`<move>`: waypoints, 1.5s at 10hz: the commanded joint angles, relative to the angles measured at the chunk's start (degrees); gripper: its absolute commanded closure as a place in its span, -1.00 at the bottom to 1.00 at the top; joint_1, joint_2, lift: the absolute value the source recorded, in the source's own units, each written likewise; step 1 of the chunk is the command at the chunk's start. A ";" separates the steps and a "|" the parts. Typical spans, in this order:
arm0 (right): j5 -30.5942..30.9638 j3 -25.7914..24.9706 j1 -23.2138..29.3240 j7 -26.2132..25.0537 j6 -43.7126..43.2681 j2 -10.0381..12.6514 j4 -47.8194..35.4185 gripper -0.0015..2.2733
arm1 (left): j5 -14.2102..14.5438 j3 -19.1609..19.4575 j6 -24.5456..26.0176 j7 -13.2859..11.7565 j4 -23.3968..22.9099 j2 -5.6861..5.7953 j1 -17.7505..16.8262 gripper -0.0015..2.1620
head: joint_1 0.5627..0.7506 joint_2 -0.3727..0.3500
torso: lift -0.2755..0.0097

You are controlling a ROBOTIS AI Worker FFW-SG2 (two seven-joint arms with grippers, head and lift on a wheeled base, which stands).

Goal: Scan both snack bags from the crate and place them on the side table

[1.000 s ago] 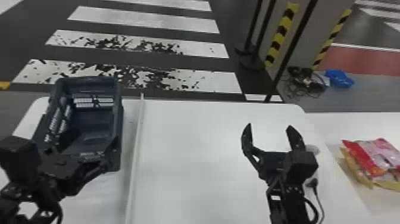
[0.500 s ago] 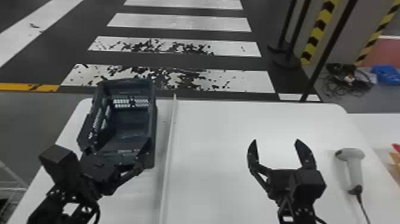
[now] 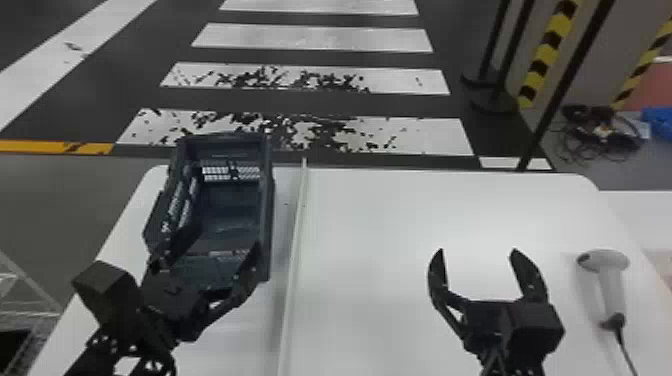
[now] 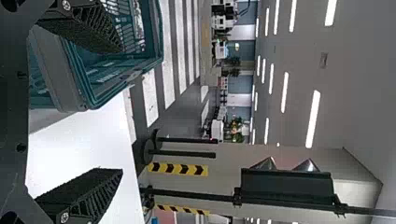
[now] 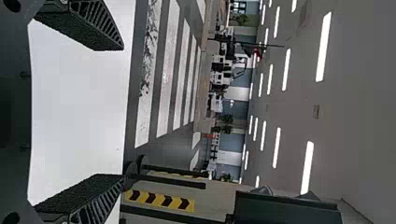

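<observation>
In the head view my left gripper (image 3: 209,260) is at the near end of the dark crate (image 3: 270,215), fingers spread over that end; the crate's bare inner floor shows beyond. The left wrist view has the left gripper (image 4: 122,110) open with nothing between its fingers, the teal-looking crate (image 4: 84,93) beside one finger. Over the white table's right half, the right gripper (image 3: 478,251) stands open, and the right wrist view shows the same gripper (image 5: 123,112) holding nothing. A grey-white scanner (image 3: 611,287) with a cable lies right of it. Part of the side table (image 3: 642,215) shows at far right.
A long pale strip (image 3: 295,240) runs front to back on the table, between the crate and my right gripper. Beyond the table's far edge are dark poles (image 3: 542,120) and a pile of cables (image 3: 600,132) on the floor.
The head view has swung left: table and crate sit farther right in it, the scanner has come out from behind the right gripper, and the snack bags have passed out at the right edge.
</observation>
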 commanded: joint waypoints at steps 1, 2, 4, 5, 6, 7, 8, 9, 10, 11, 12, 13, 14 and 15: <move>-0.61 -0.01 0.38 -0.09 0.34 0.14 -0.26 -0.99 | 0.06 0.09 -0.43 0.95 -0.29 -0.46 0.78 -0.92 | 0.41 0.02 | 0.26; -0.87 -0.01 0.38 -0.09 0.86 0.14 -0.26 -0.99 | 0.06 0.17 -0.43 1.30 -0.55 -0.54 1.22 -0.92 | 0.41 0.03 | 0.26; -1.05 0.35 0.21 -0.09 1.74 0.14 -0.17 -0.99 | 0.06 0.96 -0.43 1.48 -1.17 -1.16 1.83 -0.92 | 0.41 0.04 | 0.26; -1.05 0.35 -0.06 -0.09 2.27 0.14 0.01 -0.99 | 0.06 1.23 -0.25 1.57 -1.17 -1.60 1.83 -0.92 | 0.41 0.06 | 0.26; -1.05 0.35 -0.14 -0.09 2.44 0.14 0.10 -0.99 | 0.06 1.49 -0.25 1.57 -1.25 -1.95 1.83 -0.92 | 0.41 0.06 | 0.26; -1.14 0.26 -0.14 -0.18 2.44 0.14 0.10 -0.99 | -0.03 1.76 -0.25 1.57 -1.34 -2.13 1.83 -0.92 | 0.41 0.07 | 0.26; -1.22 0.17 -0.23 -0.35 2.44 0.14 0.10 -0.99 | -0.03 1.84 -0.08 1.57 -1.43 -2.39 1.83 -0.92 | 0.41 0.08 | 0.26; -1.31 0.17 -0.23 -0.35 2.27 0.14 0.10 -0.99 | -0.29 1.84 -0.08 1.57 -1.43 -2.74 1.74 -0.92 | 0.41 0.08 | 0.26; -1.31 0.17 -0.23 -0.44 2.27 0.14 0.10 -0.99 | -0.47 1.84 -0.08 1.57 -1.43 -3.01 1.65 -0.92 | 0.41 0.08 | 0.26; -1.40 0.08 -0.23 -0.44 2.27 0.14 0.27 -0.99 | -0.55 1.93 -0.08 1.74 -1.52 -3.09 1.65 -0.92 | 0.41 0.07 | 0.26; -1.58 -0.01 -0.23 -0.70 2.27 0.14 0.45 -0.99 | -0.64 1.84 -0.08 1.83 -1.78 -3.27 1.65 -0.92 | 0.41 0.07 | 0.26; -1.58 -0.09 -0.23 -0.79 2.27 0.14 0.45 -0.99 | -0.64 1.84 -0.25 1.92 -1.96 -3.27 1.83 -0.92 | 0.41 0.07 | 0.26; -1.66 -0.09 -0.06 -0.79 1.92 0.14 0.45 -0.99 | -0.73 1.84 -0.25 2.01 -1.96 -3.53 1.83 -0.92 | 0.41 0.06 | 0.26; -1.66 -0.09 0.29 -0.79 1.57 0.14 0.45 -0.99 | -1.17 1.84 -0.25 2.01 -1.87 -3.97 1.92 -0.92 | 0.41 0.06 | 0.26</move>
